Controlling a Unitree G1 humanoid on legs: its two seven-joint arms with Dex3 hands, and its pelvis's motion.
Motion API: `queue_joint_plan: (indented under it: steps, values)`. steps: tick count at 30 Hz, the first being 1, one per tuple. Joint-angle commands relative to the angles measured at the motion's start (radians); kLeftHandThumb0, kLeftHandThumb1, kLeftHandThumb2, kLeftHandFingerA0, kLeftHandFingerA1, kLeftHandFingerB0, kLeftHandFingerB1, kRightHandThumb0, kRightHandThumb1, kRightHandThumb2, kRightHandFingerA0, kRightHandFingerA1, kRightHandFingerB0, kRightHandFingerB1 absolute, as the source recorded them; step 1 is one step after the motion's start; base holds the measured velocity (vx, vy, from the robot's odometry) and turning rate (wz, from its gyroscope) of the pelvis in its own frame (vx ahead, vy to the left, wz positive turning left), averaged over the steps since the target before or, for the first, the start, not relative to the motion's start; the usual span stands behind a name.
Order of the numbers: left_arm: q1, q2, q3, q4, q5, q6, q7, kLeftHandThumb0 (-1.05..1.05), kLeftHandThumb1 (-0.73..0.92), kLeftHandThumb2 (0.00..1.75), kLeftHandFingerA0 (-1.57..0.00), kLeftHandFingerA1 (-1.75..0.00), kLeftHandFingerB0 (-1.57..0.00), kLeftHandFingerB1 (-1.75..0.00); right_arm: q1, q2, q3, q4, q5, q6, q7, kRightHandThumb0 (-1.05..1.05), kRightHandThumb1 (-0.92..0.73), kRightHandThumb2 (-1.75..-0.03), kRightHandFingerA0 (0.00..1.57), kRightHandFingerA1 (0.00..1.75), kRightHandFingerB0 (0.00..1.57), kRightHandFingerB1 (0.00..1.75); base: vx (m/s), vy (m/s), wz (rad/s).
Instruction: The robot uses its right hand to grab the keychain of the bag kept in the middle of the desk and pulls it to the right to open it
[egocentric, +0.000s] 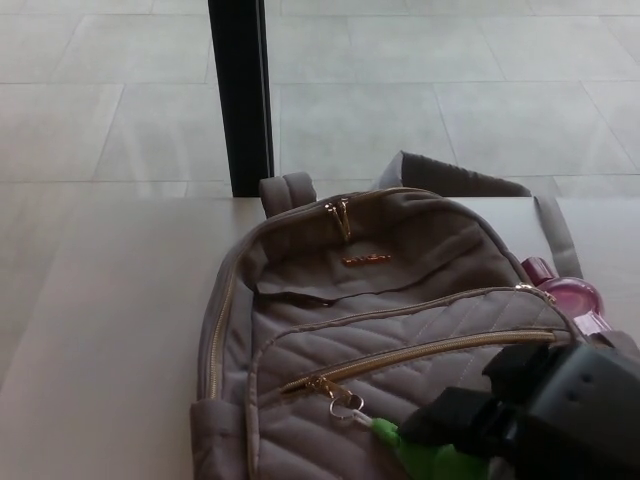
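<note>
A taupe quilted backpack (400, 300) lies flat on the desk, top toward the far edge. Its front pocket has a gold zipper (430, 352) running from lower left to upper right, with the pull (325, 386) at the left end. A silver ring (346, 405) links the pull to a green keychain (420, 455). My black right hand (530, 415) comes in at the lower right over the bag, its fingers shut on the green keychain, and the ring is drawn taut to the right. The left hand does not show.
A pink bottle (568, 293) sticks out of the bag's right side pocket. A grey strap (555, 235) loops behind the bag. A black post (240, 95) stands beyond the desk's far edge (120, 197), with tiled floor behind.
</note>
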Motion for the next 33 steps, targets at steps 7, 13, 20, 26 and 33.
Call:
queue_joint_plan:
  steps: [7, 13, 20, 26, 33]
  values:
    - [0.008, 0.031, 0.0, 0.008, 0.006, -0.04, -0.027, -0.56, 0.64, 0.6, -0.67, -0.58, -0.58, -0.43, 0.077, -0.006, 0.035, 0.015, -0.159, -0.107, -0.009, -0.62, -0.65, -0.6, 0.88, 1.28, 0.5, 0.43, 0.0, 0.0, 0.0]
    - [0.007, 0.028, -0.003, 0.008, 0.01, -0.051, -0.029, -0.58, 0.68, 0.61, -0.63, -0.56, -0.57, -0.44, 0.122, -0.022, 0.022, 0.025, -0.169, -0.119, 0.02, -0.61, -0.66, -0.6, 0.91, 1.28, 0.48, 0.42, 0.0, 0.0, 0.0]
    - [0.005, 0.025, -0.008, 0.019, 0.014, -0.065, -0.03, -0.59, 0.7, 0.61, -0.7, -0.67, -0.6, -0.46, 0.156, -0.033, -0.017, 0.098, -0.203, -0.143, -0.031, -0.48, -0.64, -0.6, 0.99, 1.36, 0.53, 0.45, 0.0, 0.0, 0.0]
    - [0.015, 0.026, -0.011, 0.006, 0.014, -0.074, -0.034, -0.62, 0.68, 0.61, -0.64, -0.6, -0.59, -0.46, 0.137, -0.026, -0.055, 0.198, -0.168, -0.187, -0.133, -0.27, -0.64, -0.7, 1.01, 1.58, 0.66, 0.53, 0.0, 0.0, 0.0]
    - [0.005, 0.015, -0.021, 0.02, 0.022, -0.064, -0.03, -0.67, 0.73, 0.62, -0.65, -0.6, -0.61, -0.47, 0.126, 0.01, -0.032, 0.217, -0.162, -0.224, -0.197, -0.42, -0.62, -0.66, 1.04, 1.75, 0.88, 0.98, 0.0, 0.0, 0.0]
